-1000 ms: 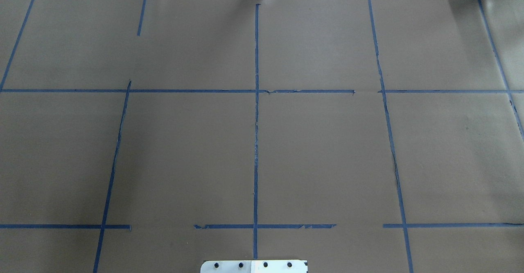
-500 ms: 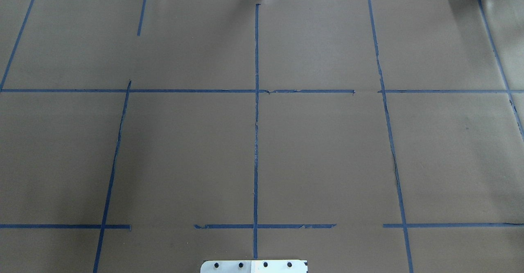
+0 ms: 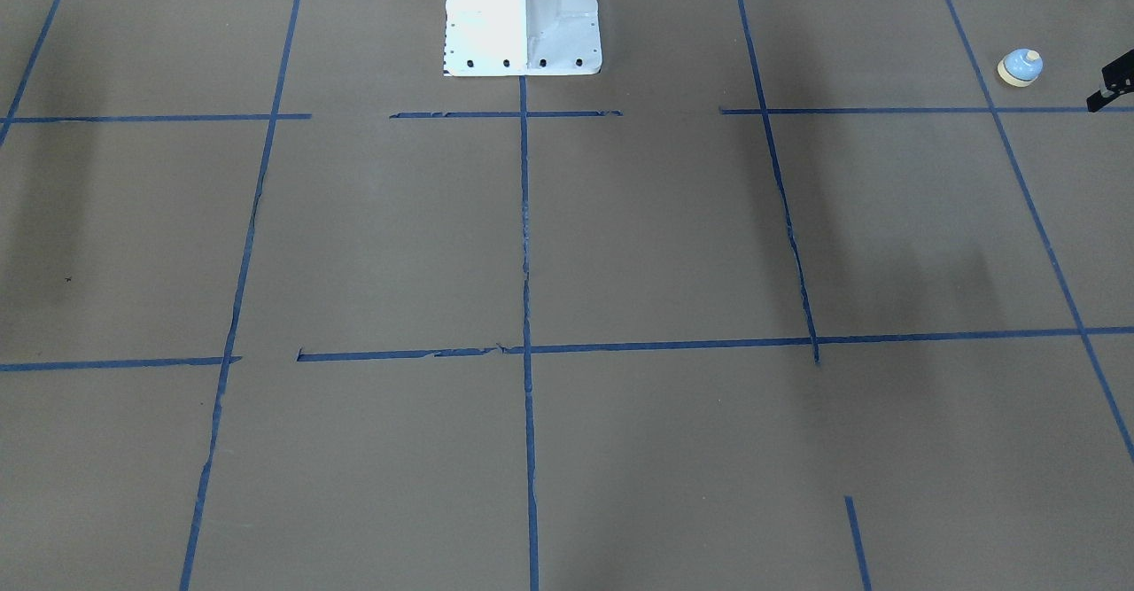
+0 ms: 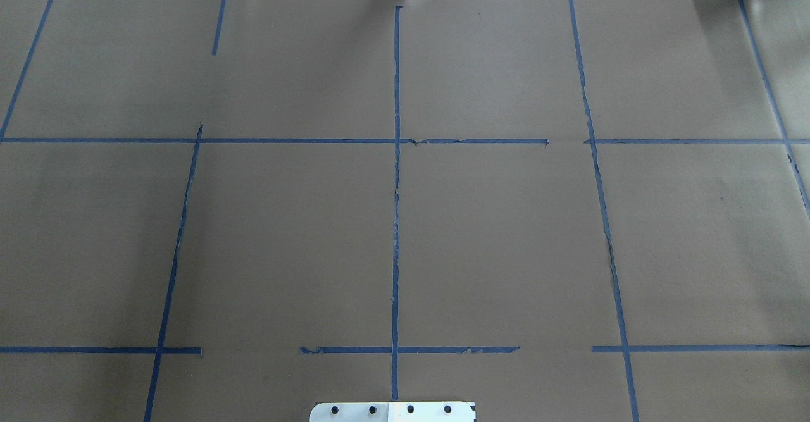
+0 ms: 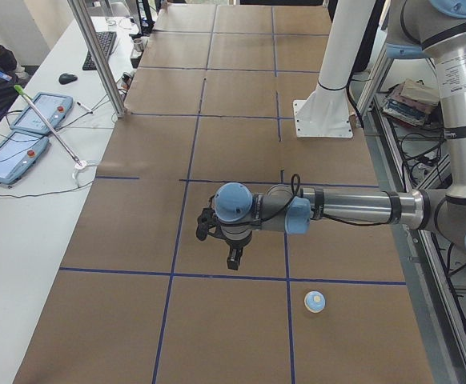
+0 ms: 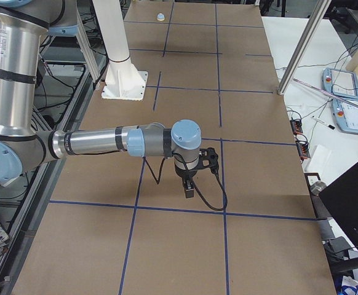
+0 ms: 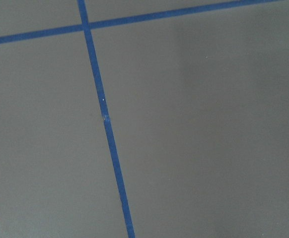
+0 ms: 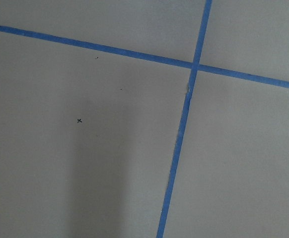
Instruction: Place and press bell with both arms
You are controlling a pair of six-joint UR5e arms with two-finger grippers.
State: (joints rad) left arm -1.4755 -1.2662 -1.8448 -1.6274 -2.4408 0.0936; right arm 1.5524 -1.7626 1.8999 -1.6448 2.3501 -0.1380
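Note:
The light-blue bell (image 3: 1020,67) with its cream base stands upright on the brown paper at the table's left end; it also shows in the exterior left view (image 5: 315,301) and, tiny, in the exterior right view (image 6: 160,16). My left gripper (image 5: 233,258) points down above the paper, apart from the bell, holding nothing I can see. A black part of it (image 3: 1112,88) pokes in at the front view's right edge. My right gripper (image 6: 190,187) points down over the table's other end, far from the bell. I cannot tell whether either is open or shut. The overhead view shows neither arm nor bell.
The white pedestal base (image 3: 523,15) stands bolted at the robot's side of the table (image 5: 323,120). Blue tape lines grid the brown paper (image 4: 396,219). A side table with tablets (image 5: 25,136) and a metal post (image 5: 97,56) lie across from the robot.

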